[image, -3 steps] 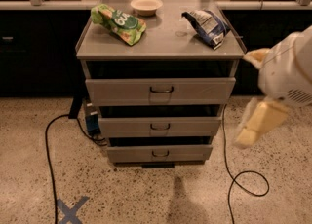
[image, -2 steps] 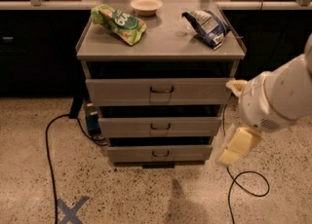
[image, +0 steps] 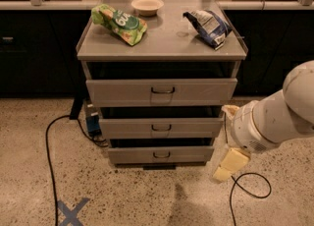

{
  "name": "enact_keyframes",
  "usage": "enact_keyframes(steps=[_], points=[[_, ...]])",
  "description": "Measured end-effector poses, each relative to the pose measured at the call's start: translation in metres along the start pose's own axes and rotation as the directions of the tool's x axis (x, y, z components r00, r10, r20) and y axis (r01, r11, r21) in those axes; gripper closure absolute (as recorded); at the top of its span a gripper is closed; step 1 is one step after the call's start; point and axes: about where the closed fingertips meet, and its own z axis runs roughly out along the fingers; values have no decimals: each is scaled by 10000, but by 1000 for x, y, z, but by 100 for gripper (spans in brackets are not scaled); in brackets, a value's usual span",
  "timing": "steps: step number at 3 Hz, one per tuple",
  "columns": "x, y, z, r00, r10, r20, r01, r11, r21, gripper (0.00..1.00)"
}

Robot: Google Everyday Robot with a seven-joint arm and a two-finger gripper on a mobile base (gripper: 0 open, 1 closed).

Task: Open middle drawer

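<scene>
1. While the drawers look the same as a second ago, the arm (image: 274, 117) has moved: it has come from the right edge of the frame toward the left and downward.
2. The gripper (image: 222, 172) is now in the lower right of the frame, just beside the right end of the bottom drawer (image: 122, 156). It is open.
3. The middle drawer (image: 127, 128) is in the centre of the frame, between the taller top drawer (image: 117, 92) and the bottom drawer. Its front appears flush with the cabinet (image: 162, 45), so it seems not yet opened.
4. The small dark pull (image: 161, 127) sits at the middle of that front. The gripper is well apart from it, to the right and lower, and touches nothing that can be seen.
5. For the task this probably means the arm is only approaching. The gripper seems too low and too far to the right, so it would likely need to go up and to the left to reach the pull.
6. On top of the cabinet, the green bag (image: 117, 22), the blue bag (image: 208, 26) and the bowl (image: 147, 5) have not moved, and they are not in the way.
</scene>
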Motion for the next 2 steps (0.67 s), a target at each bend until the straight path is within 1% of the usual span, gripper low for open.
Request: enact_keyframes(steps=[1,2], points=[[-6,2,8,9998,-133,130,134,9999,-7,0],[-16,6,38,9982,-304,508,307,9995,-58,0]])
